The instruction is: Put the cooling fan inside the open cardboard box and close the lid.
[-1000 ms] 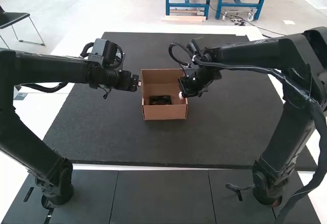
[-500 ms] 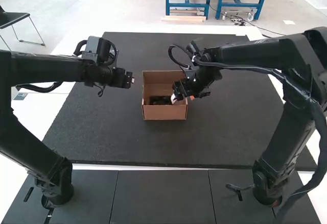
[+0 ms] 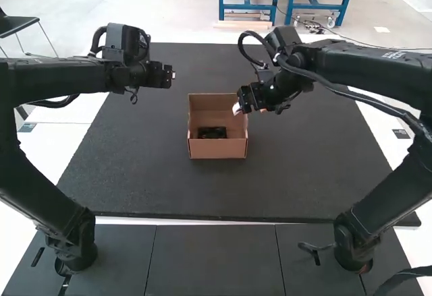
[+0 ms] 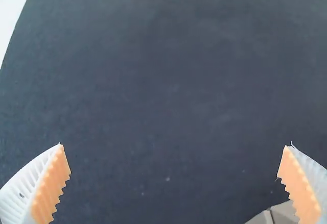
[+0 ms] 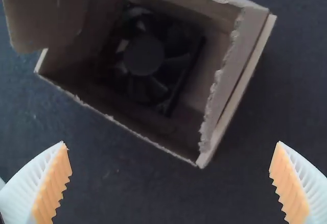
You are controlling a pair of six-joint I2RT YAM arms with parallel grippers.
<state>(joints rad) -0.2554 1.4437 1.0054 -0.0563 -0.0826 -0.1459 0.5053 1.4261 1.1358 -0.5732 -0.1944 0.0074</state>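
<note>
The open cardboard box [image 3: 217, 148] stands in the middle of the black mat, one flap up. The black cooling fan [image 3: 212, 132] lies flat on the box floor; the right wrist view looks down on the fan [image 5: 148, 63] inside the torn box walls [image 5: 232, 99]. My right gripper [image 3: 239, 105] hovers above the box's right rim, open, with nothing between its orange pads [image 5: 51, 180]. My left gripper [image 3: 170, 75] hangs open and raised over bare mat, to the left of the box and behind it. Its own pads [image 4: 48, 185] frame only mat.
The black mat [image 3: 121, 161] spreads wide around the box on all sides. A white table margin [image 3: 40, 148] lies along the left. One box flap [image 5: 46, 9] stands up at the box's side.
The left gripper has drawn back from the box's left wall, up and away. The right gripper has lifted from the box's right side to above its rim. The fan stays in the box.
</note>
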